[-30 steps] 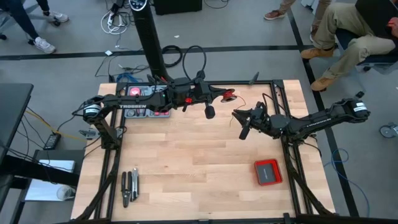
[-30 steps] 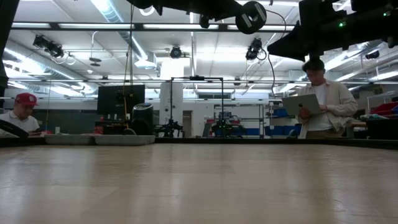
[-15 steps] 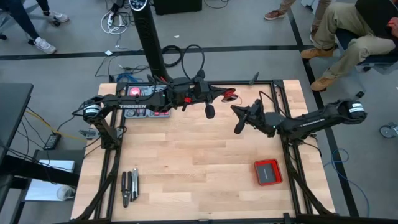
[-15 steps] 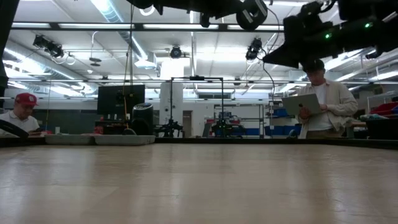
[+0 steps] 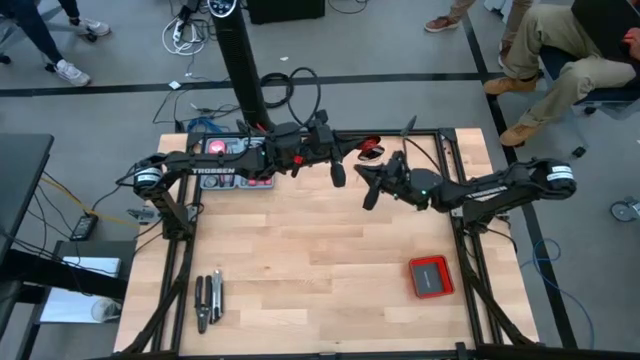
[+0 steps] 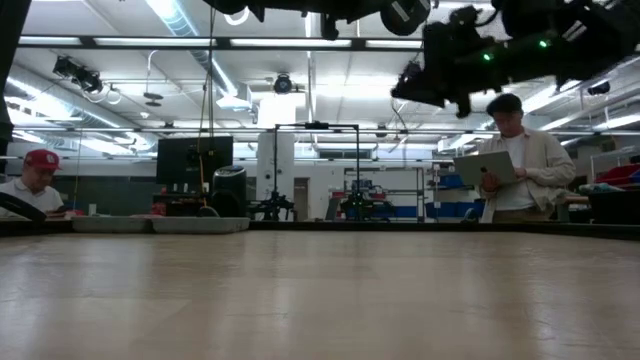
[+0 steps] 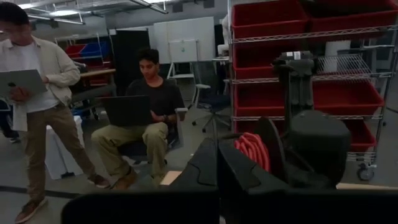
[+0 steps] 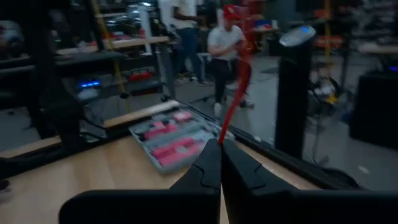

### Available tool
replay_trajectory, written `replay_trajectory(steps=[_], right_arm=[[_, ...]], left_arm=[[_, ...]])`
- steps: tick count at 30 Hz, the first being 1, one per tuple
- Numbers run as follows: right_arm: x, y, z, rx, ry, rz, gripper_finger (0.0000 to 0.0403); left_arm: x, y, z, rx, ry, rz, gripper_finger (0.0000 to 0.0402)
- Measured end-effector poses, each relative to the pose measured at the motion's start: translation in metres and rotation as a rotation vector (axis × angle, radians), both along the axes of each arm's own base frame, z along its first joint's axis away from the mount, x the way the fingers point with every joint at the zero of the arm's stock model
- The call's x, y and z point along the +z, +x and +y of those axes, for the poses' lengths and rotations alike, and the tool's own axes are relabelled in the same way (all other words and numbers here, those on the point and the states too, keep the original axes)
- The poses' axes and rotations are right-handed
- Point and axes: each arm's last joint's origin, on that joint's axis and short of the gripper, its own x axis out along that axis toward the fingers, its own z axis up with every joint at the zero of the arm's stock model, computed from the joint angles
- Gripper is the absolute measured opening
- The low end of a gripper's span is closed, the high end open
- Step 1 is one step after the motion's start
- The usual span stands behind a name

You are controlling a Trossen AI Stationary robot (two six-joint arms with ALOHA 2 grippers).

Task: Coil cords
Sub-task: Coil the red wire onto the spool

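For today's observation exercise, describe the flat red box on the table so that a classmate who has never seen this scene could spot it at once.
Start with the wooden table seen from above and go to the side where the right arm reaches in. The flat red box lies alone there, near the front corner. It is the one solid red square with a dark top panel, unlike the thin red wire coiled at the far edge.

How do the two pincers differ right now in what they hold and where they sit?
The left pincer is shut on the red coil wound on a spool, at the table's far edge. The right pincer is shut on a single strand of the red wire and sits nearer the table's middle, just short of the left one. Both are raised off the wooden table and face each other.
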Motion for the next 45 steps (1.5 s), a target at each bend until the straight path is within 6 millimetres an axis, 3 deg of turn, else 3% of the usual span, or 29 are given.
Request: replay_trajectory(steps=[6,10,17,23,33,45], right_arm=[[0.024,0.032,-0.001,0.061,-0.061,0.064,0.0000],[0.032,0.041,0.000,0.064,-0.083,0.086,0.0000],[0.033,0.041,0.014,-0.005,-0.164,0.136,0.0000],[0.030,0.037,0.020,-0.211,-0.265,0.262,0.0000],[0.035,0.038,0.023,-0.169,-0.445,0.345,0.0000],[0.024,0.038,0.023,-0.097,-0.331,0.354,0.0000]], left_arm=[[-0.006,0.006,-0.002,0.005,-0.001,0.006,0.0000],[-0.007,0.006,-0.002,0.030,-0.005,0.006,0.0000],[-0.007,0.005,0.002,0.101,-0.018,0.003,0.0000],[-0.011,0.005,0.003,0.164,-0.057,0.025,0.0000],[-0.014,0.004,0.007,0.242,-0.189,0.001,0.0000],[-0.005,0.003,0.007,0.224,-0.279,-0.130,0.0000]])
